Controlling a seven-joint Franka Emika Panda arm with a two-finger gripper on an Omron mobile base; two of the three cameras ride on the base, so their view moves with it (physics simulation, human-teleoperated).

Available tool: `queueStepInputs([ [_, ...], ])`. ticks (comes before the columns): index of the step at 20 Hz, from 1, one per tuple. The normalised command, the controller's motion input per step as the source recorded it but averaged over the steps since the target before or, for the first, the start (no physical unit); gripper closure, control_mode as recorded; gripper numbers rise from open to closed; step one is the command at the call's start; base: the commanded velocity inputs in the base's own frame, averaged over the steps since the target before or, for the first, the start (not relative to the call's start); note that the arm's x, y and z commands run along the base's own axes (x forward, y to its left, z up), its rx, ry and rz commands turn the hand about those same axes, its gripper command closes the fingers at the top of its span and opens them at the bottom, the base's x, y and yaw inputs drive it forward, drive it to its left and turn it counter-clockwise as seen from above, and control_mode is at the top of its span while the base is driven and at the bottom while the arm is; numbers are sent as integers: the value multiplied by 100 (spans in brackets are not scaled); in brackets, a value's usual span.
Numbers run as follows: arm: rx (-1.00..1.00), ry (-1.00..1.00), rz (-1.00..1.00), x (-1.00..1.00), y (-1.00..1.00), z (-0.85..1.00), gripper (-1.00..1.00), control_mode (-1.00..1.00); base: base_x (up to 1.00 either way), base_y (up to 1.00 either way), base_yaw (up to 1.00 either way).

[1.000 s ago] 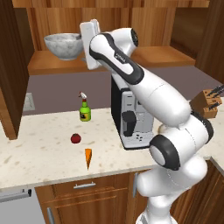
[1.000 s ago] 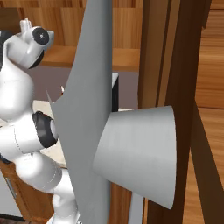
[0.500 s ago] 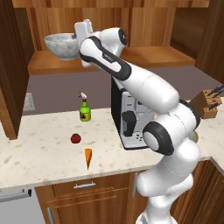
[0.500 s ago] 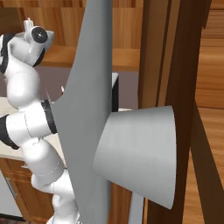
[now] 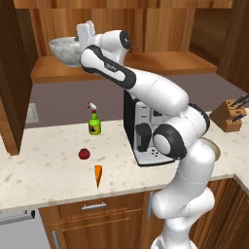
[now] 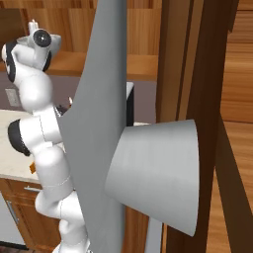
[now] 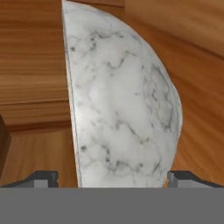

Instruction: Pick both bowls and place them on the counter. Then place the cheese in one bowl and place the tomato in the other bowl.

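Warm wooden cabinets (image 5: pixel 97 214), brown wooden shelf (image 5: pixel 160 62), grey back wall (image 5: pixel 63 104), silver drawer handle (image 5: pixel 94 206).

No legible text or labels.

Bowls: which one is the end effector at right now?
The deep marbled grey-white bowl up on the wooden shelf; the open end effector straddles it.

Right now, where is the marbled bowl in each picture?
Left base view: marbled bowl upper left, on the wooden shelf, beside the pincer.
Right base view: a bit of it at upper left, behind the arm's tip.
Hand view: centre, seen sideways, between the pincer's tips.
Shared landmark: the shelf.
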Motion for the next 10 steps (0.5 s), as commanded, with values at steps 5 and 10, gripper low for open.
queueStepInputs([
  [5, 0, 0, 0, 38, 3, 0, -100, -100, 0, 0, 0],
  [10, 0, 1, 0, 21, 2, -3, -100, -100, 0, 0, 0],
])
